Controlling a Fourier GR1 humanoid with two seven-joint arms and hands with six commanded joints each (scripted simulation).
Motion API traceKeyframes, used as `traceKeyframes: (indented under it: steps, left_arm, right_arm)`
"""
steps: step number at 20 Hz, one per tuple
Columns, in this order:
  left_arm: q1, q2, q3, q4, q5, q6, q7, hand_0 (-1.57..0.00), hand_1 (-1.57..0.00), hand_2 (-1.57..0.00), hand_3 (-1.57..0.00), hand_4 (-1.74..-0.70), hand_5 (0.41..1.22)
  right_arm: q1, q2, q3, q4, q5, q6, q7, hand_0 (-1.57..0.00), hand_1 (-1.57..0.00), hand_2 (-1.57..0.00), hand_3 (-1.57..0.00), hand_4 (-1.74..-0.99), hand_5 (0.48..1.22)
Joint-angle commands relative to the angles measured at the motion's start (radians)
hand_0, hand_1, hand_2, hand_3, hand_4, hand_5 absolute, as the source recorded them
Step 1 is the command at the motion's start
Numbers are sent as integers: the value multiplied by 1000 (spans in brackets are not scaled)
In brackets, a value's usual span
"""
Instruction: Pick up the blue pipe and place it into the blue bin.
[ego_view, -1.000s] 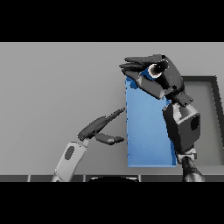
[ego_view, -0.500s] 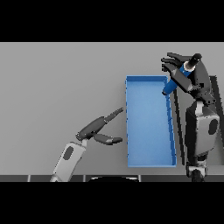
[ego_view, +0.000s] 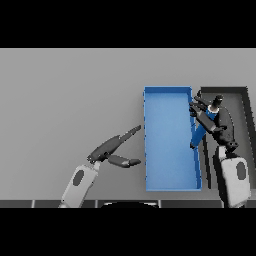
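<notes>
At right of the grey counter (ego_view: 70, 100): right robot hand (ego_view: 212, 120), fingers curled about the blue pipe (ego_view: 200, 131), which hangs tilted over the right wall of the blue bin (ego_view: 170, 187). Pipe's lower end sits at or just across that wall; which side it would fall cannot be told.

Dark tray (ego_view: 245, 115): stands just beside the bin's right wall, under the right arm.

Left robot hand (ego_view: 112, 150): fingers straight and spread, holding nothing, near the bin's left wall on bare counter.

Risk, judged: release here could land the pipe on the rim, letting it tip into the dark tray or the gap between containers. Cause: the pipe straddles the wall and is tilted. A knock against the wall could also shove the bin.

Room, judged: bin interior is long and holds nothing, with ample space leftward for the pipe. Right side is cramped by the tray. Counter beyond and to the left lies open; left robot hand does not obstruct.
</notes>
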Motion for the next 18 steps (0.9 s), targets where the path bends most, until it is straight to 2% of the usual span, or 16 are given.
traceKeyframes:
  steps: [1,2,3,4,7,8,9,10,12,13,14,16,18]
  left_arm:
    - [-2,10,7,-7,9,-8,-9,1,1,1,1,-884,425]
    - [-1,1,0,-5,8,-6,2,1,1,1,1,-887,423]
    - [-9,4,9,7,9,-7,4,1,1,1,1,-888,422]
    - [-6,2,4,4,10,-8,3,1,1,1,1,-887,420]
    - [3,6,-6,-8,1,-7,-14,1,1,1,1,-883,421]
    - [2,9,-2,2,0,-7,-15,1,1,1,1,-883,421]
    - [5,2,-8,-4,-3,-3,-9,1,1,1,1,-882,421]
    - [5,5,-5,-6,1,-5,-10,1,1,1,1,-881,422]
    - [3,5,-5,-3,-2,-3,-5,1,1,1,1,-878,425]
    - [4,5,-6,-8,1,-6,-2,1,1,1,1,-878,427]
    - [-1,4,-3,-10,5,-7,5,1,1,1,1,-878,428]
    - [2,6,-1,-10,9,-10,6,1,1,1,1,-881,429]
    - [2,-5,-11,-6,1,-4,9,1,1,1,1,-886,428]
  right_arm:
    - [38,-35,47,-4,-5,-54,0,-1571,-1571,-1571,-1571,-1741,1221]
    - [56,-69,82,0,-15,-109,0,-1571,-1571,-1571,-1508,-1741,1221]
    - [82,-100,120,-5,-43,-156,0,-1571,-1571,-1571,-1521,-1741,1221]
    - [88,-121,158,4,-58,-197,0,-1571,-1571,-1571,-1255,-1741,1221]
    - [92,-241,292,42,-103,-332,0,-1571,-1571,-1571,-908,-1741,1221]
    - [70,-286,344,62,-149,-382,-1,-1571,-1548,-1571,-847,-1741,1221]
    - [62,-306,376,68,-171,-401,-1,-1465,-1336,-1339,-788,-1678,1221]
    - [54,-329,405,83,-195,-411,0,-1172,-1069,-1071,-630,-1592,1221]
    - [38,-365,446,108,-228,-412,1,-750,-684,-685,-403,-1413,1221]
    - [26,-391,482,123,-254,-403,0,-599,-547,-548,-322,-1337,1221]
    - [-7,-427,533,141,-287,-397,1,-479,-437,-438,-258,-1275,1186]
    - [-94,-517,664,148,-342,-389,-6,-306,-279,-280,-164,-1175,1084]
    - [-146,-552,739,153,-349,-365,-1,-196,-179,-179,-105,-1110,979]
